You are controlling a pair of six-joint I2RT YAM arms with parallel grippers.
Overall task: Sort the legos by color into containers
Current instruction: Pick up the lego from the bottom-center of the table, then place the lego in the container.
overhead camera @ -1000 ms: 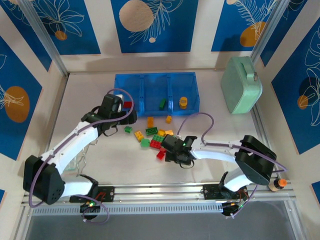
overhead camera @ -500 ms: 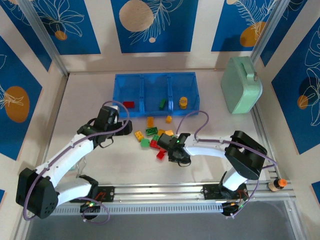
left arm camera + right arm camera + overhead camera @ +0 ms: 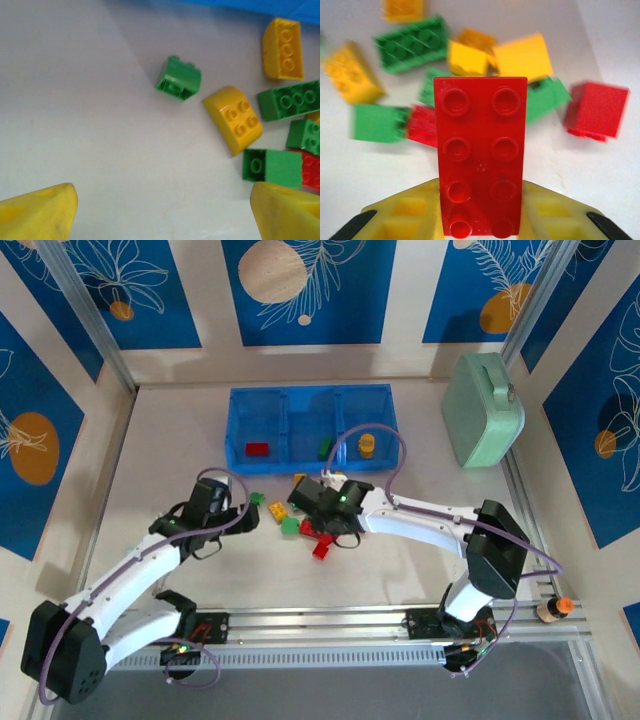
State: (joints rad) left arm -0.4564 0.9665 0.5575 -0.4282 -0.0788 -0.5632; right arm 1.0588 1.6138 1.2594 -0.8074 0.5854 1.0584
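My right gripper (image 3: 480,222) is shut on a long red brick (image 3: 480,150), which stands up between its yellow fingers (image 3: 400,215). From above, that gripper (image 3: 318,504) hovers over the loose legos (image 3: 300,525) on the table. My left gripper (image 3: 240,515) is open just left of the pile, with bare table between its fingertips (image 3: 40,210). Ahead of it lie a small green brick (image 3: 178,79) and a yellow brick (image 3: 232,119). The blue tray (image 3: 310,392) holds a red brick (image 3: 257,449), a green one (image 3: 325,448) and a yellow-orange one (image 3: 367,444), one per compartment.
A mint-green case (image 3: 483,408) stands at the back right beside the tray. A metal rail (image 3: 320,625) runs along the near edge. A lone red brick (image 3: 322,548) lies at the pile's near side. Blue-panelled walls enclose the table.
My right gripper has shut on the long red brick and carried it left and away, over the pile. My left arm has drawn back from the tray, leaving a red brick in the left compartment.
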